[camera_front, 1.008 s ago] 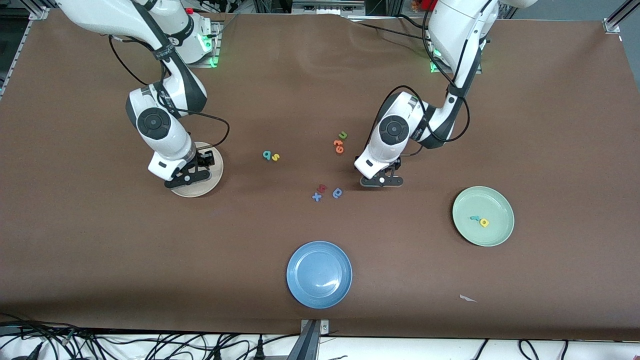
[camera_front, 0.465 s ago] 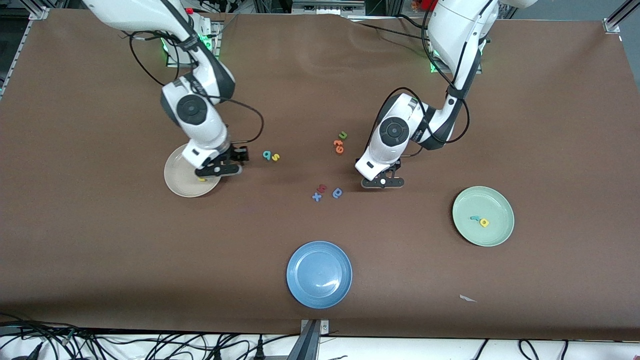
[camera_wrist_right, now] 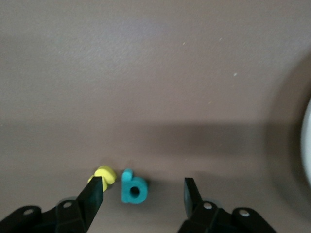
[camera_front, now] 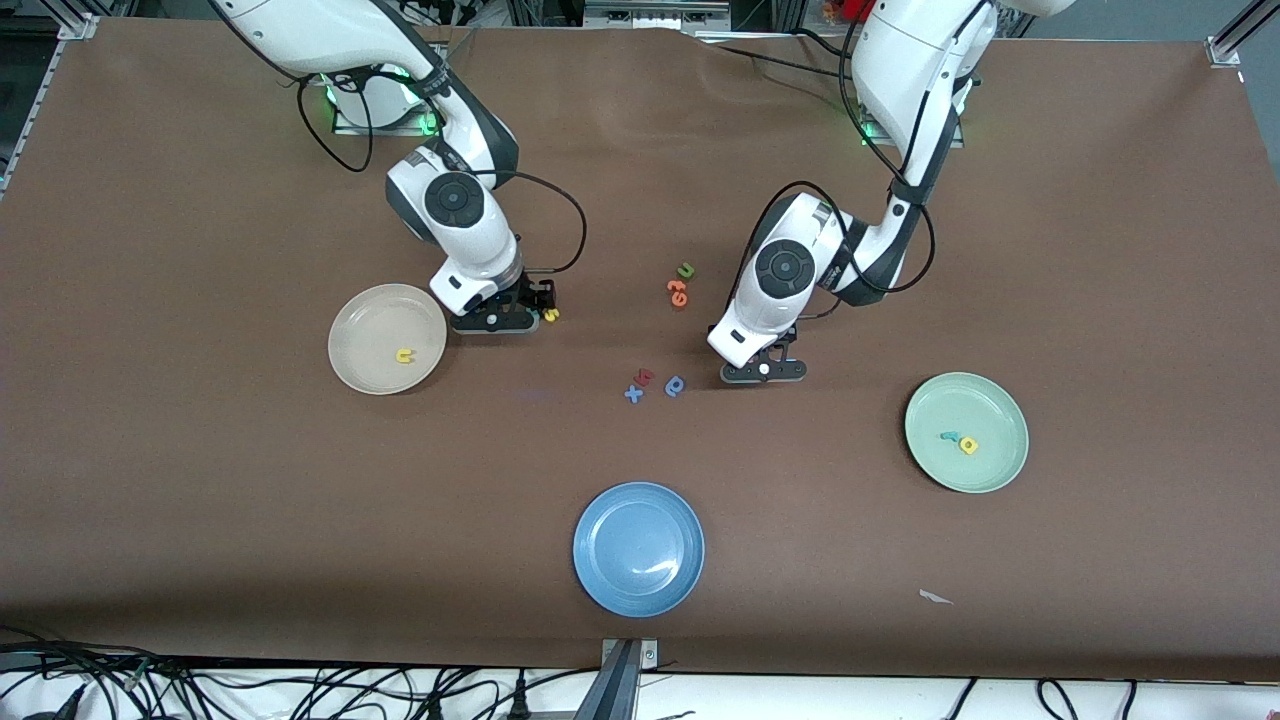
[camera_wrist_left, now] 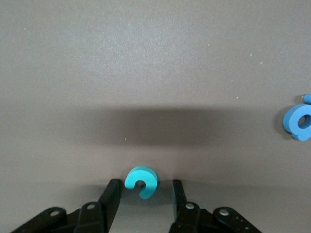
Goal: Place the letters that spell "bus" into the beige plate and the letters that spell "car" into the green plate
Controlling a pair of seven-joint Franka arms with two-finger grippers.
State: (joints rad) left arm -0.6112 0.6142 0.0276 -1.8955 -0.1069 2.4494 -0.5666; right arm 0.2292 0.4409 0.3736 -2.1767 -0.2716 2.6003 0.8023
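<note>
The beige plate [camera_front: 350, 345] holds the yellow u [camera_front: 404, 356]. My right gripper [camera_front: 497, 322] is low over the table beside that plate and open. The teal b [camera_wrist_right: 132, 189] lies between its fingers [camera_wrist_right: 95, 191], untouched. The yellow s [camera_front: 550, 315] sits partly beneath one fingertip. My left gripper [camera_front: 763, 371] is down near the table's middle, open, with the teal c [camera_wrist_left: 141, 181] lying between its fingertips with a gap on each side. The green plate [camera_front: 990, 400] holds the teal r [camera_front: 947, 436] and the yellow a [camera_front: 968, 445].
A blue plate [camera_front: 638, 549] sits near the front edge. A blue round letter [camera_front: 675, 386], a blue x [camera_front: 633, 394] and a red letter [camera_front: 645, 377] lie beside my left gripper. A green u [camera_front: 686, 270] and orange letters [camera_front: 677, 292] lie farther back.
My right arm swung from over the beige plate to the b and s, leaving the yellow u in the plate. My left gripper's fingers drew closer together around the c.
</note>
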